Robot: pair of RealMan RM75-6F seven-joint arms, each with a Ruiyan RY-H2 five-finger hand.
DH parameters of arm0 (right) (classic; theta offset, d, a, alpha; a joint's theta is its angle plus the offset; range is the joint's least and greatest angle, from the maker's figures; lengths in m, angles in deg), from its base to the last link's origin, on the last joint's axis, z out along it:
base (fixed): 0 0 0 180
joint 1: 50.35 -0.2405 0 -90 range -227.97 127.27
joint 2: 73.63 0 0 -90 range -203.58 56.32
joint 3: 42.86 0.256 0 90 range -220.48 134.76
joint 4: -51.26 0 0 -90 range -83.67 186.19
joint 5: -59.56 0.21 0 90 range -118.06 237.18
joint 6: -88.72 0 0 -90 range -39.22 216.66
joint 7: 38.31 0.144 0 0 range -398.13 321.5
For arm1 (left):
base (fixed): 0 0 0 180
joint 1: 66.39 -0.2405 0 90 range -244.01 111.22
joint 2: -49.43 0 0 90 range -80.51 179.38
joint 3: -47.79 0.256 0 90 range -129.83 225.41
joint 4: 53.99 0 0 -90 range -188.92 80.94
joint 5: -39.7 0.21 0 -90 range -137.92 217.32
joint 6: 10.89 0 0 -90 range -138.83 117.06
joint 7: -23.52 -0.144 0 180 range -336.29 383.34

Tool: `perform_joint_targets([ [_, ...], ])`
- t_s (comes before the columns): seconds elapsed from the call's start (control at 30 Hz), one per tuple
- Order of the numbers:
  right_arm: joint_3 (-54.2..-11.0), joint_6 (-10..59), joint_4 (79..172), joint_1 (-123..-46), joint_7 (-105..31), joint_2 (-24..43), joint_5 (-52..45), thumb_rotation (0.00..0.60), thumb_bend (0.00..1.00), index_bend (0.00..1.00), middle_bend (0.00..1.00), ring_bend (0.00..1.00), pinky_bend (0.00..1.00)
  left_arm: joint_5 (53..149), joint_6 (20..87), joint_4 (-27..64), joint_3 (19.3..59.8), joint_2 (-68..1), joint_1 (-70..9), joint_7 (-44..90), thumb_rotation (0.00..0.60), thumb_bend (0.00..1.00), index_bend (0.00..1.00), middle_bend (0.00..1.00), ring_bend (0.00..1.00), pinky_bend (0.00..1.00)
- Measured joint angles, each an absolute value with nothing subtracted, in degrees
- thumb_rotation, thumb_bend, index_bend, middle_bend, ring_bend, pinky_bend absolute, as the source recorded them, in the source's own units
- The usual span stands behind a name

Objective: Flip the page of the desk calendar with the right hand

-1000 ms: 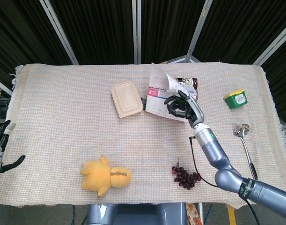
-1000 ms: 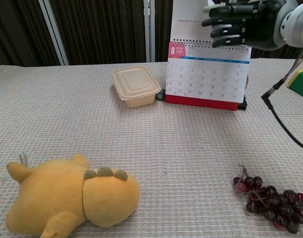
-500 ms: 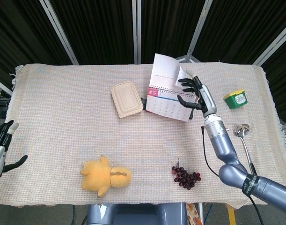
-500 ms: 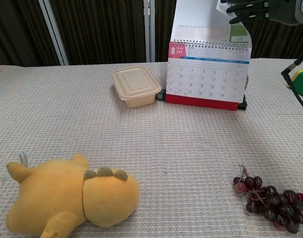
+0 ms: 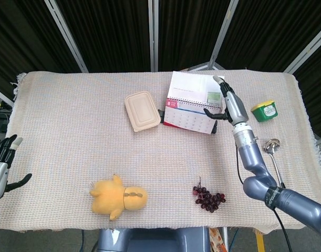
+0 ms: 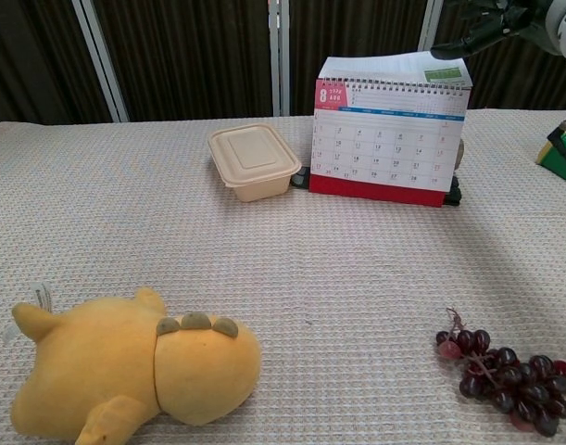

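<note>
Right hand [image 5: 226, 102] hovered with fingers spread at the desk calendar's [image 5: 192, 107] edge, gripping nothing. A lidded container [image 5: 142, 110] sat beside the calendar; a green tub [image 5: 265, 111] lay on the hand's other side.

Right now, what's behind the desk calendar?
The flipped page folds back over the desk calendar, with the right robot hand at its edge. Something dark shows at the base; the rest is hidden.

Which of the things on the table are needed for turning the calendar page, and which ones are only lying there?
Needed: desk calendar; its lifted page; right hand.

Only lying there: lidded food box; yellow plush toy; grapes; green tub; ladle; left hand.
</note>
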State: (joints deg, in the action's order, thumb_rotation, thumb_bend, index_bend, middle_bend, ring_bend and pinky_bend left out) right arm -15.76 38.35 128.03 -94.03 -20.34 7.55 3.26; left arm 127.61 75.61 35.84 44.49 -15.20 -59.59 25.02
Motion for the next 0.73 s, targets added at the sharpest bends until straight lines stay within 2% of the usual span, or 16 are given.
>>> perform_joint_targets([
  [0.17, -16.50, 36.95, 129.87, -92.34, -18.92, 6.17, 1.07, 0.600, 0.21, 0.00, 0.02, 0.00, 0.03, 127.49, 75.79, 35.47, 44.41, -15.14, -59.66, 25.58, 0.600, 0.21, 0.00, 0.00, 0.00, 0.00],
  [0.37, -19.64, 31.39, 135.92, -87.03, -18.13, 1.86, -5.78, 0.600, 0.17, 0.00, 0.00, 0.00, 0.00, 126.89, 75.41, 35.19, 44.35, -15.18, -59.64, 25.43, 0.600, 0.21, 0.00, 0.00, 0.00, 0.00],
  [0.6, -27.07, 22.35, 140.35, -78.62, -19.54, -3.07, -14.97, 0.600, 0.15, 0.00, 0.00, 0.00, 0.00, 126.51, 75.22, 35.03, 44.43, -15.33, -59.73, 24.20, 0.600, 0.20, 0.00, 0.00, 0.00, 0.00],
  [0.73, -31.98, 15.45, 139.51, -73.46, -23.23, -4.39, -20.04, 0.600, 0.14, 0.00, 0.00, 0.00, 0.00, 126.57, 75.04, 34.90, 44.82, -15.56, -59.83, 22.22, 0.600, 0.12, 0.00, 0.00, 0.00, 0.00],
])
